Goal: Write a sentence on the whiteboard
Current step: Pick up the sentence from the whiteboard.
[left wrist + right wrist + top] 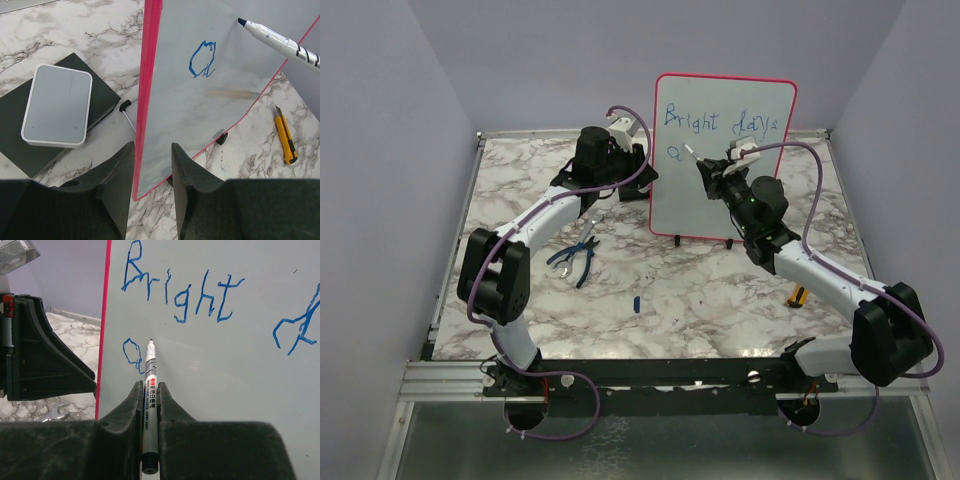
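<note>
Marble table (700, 290), two arms: my right gripper (149, 388) is clamped on the one marker (149, 369), its long axis straight out from the jaws, tip at the whiteboard (240, 390) just right of a lone "a". My left gripper (153, 146) straddles that one upright board's left edge at the table's far side; whether it pinches I cannot tell. The sentence (685, 118) shows two words, "Bright days", plus that letter; my right arm hides the board's lower right part.
</note>
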`<state>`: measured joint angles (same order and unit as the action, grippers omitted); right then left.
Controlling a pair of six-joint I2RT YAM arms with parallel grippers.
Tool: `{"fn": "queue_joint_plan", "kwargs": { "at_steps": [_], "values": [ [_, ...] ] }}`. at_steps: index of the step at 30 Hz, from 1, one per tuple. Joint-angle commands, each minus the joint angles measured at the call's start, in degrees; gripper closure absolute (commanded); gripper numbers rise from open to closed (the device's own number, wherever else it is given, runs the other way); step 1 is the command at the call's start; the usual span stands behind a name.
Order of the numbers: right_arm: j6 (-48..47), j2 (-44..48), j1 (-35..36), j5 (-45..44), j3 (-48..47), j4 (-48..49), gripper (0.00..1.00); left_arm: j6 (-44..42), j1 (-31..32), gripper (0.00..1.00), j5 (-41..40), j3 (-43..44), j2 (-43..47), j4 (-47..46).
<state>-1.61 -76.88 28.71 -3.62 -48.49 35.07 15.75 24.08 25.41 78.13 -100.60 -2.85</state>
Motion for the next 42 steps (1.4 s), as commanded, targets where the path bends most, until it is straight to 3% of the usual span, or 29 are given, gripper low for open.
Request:
{"fn": "queue_joint_plan", "kwargs": {
  "at_steps": [1, 25, 42],
  "values": [
    [-0.7, -0.9, -0.02, -1.64, -0.98, 0.93, 0.99, -0.63, 0.08, 0.63, 0.96, -0.02, 0.5, 0.3],
    [1.43, 0.24, -0.03, -2.01, 3.64, -0.6, 0.99, -0.6, 0.18, 0.64, 1.04, 0.01, 1.58, 0.3],
    [0.59, -0.68, 0.03, -2.0, 0.61, 1.16, 0.99, -0.58, 0.21, 0.63, 0.85, -0.01, 1.55, 0.3]
  ]
}}
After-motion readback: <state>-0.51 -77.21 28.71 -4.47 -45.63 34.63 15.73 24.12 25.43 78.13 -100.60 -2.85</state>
